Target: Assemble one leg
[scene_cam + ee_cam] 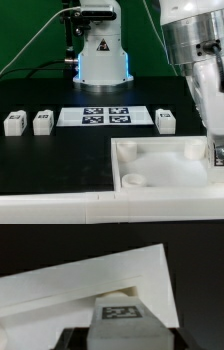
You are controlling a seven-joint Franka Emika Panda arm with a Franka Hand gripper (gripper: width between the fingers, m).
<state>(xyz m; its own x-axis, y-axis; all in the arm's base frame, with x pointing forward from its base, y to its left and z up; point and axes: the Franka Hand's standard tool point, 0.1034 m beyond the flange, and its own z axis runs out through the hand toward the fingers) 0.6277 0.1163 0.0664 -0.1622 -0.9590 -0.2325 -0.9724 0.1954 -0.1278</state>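
In the wrist view my gripper (122, 340) is shut on a white leg (122, 326) whose black-and-white tag faces the camera. The leg's end stands against the corner of the large white tray-like part (80, 286). In the exterior view the gripper (215, 152) is low at the right edge of that tray-like part (150, 150), and the held leg is mostly hidden by the hand. Three other legs stand on the black table: two at the exterior view's left (13, 122) (42, 121) and one to the right of the marker board (165, 121).
The marker board (105, 116) lies in the middle of the table behind the tray-like part. The robot's white base (102, 55) stands at the back. Cables hang behind it on the exterior view's left.
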